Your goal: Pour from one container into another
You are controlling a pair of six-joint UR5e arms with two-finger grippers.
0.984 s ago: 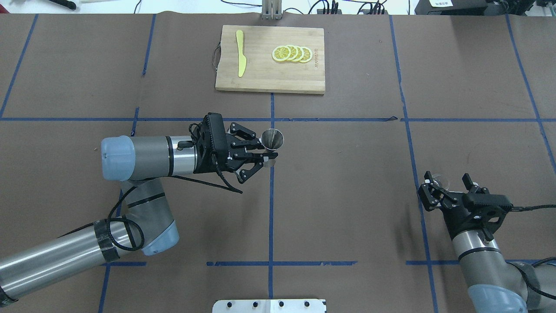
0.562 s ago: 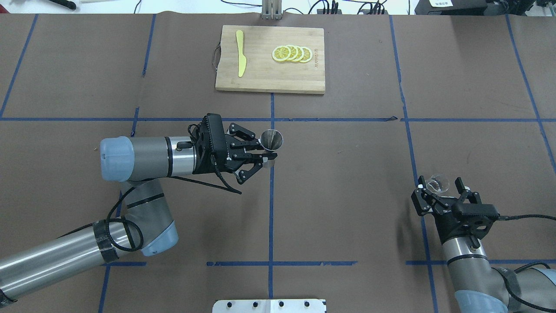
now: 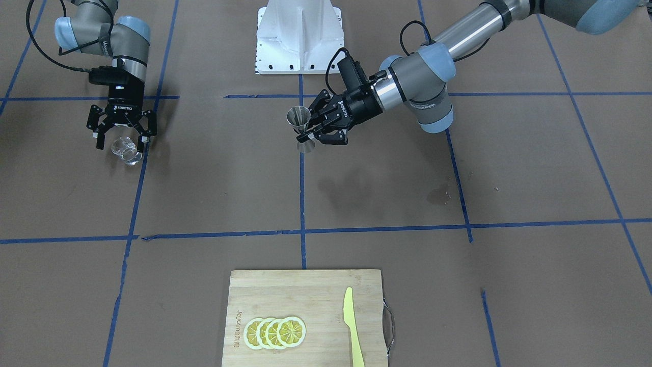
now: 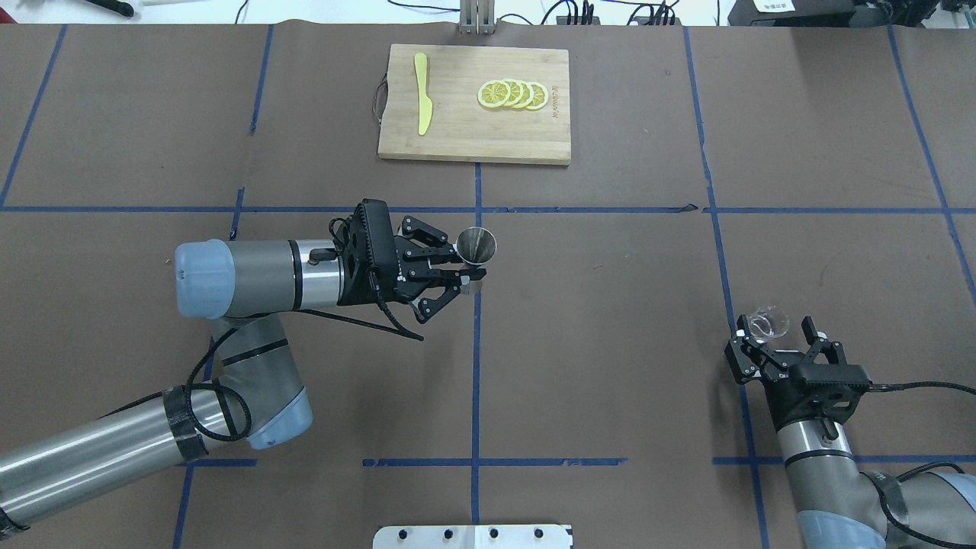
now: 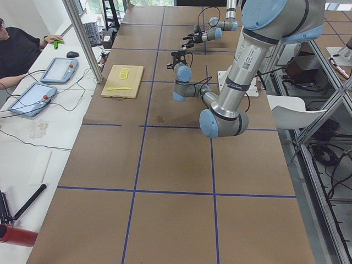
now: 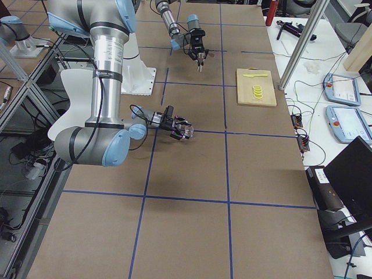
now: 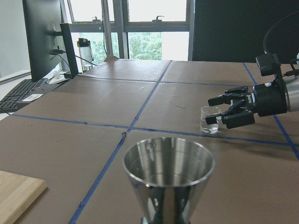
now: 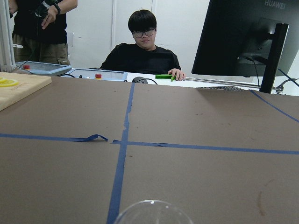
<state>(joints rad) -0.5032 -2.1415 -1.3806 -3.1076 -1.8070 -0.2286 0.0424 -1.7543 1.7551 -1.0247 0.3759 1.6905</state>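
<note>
The steel jigger (image 4: pixel 476 245) stands upright above the table's middle, and my left gripper (image 4: pixel 465 274) is shut on its narrow waist. In the front view the jigger (image 3: pixel 298 116) hangs clear of the paper, gripped from the side by the left gripper (image 3: pixel 308 135). Its open mouth fills the lower left wrist view, jigger (image 7: pixel 168 170). The clear cup (image 4: pixel 768 322) sits on the table at the right. My right gripper (image 4: pixel 776 335) is open, its fingertips flanking the cup (image 3: pixel 125 149) without closing on it. Only the cup's rim (image 8: pixel 152 212) shows in the right wrist view.
A wooden cutting board (image 4: pixel 474 141) lies at the far centre with lemon slices (image 4: pixel 512 94) and a yellow knife (image 4: pixel 422 93). The robot's white base plate (image 4: pixel 473 536) is at the near edge. Two people (image 8: pixel 142 53) are beyond the far edge.
The right arm has come down toward the table, so the open gripper points straight at the cup. The left arm and jigger hold still.
</note>
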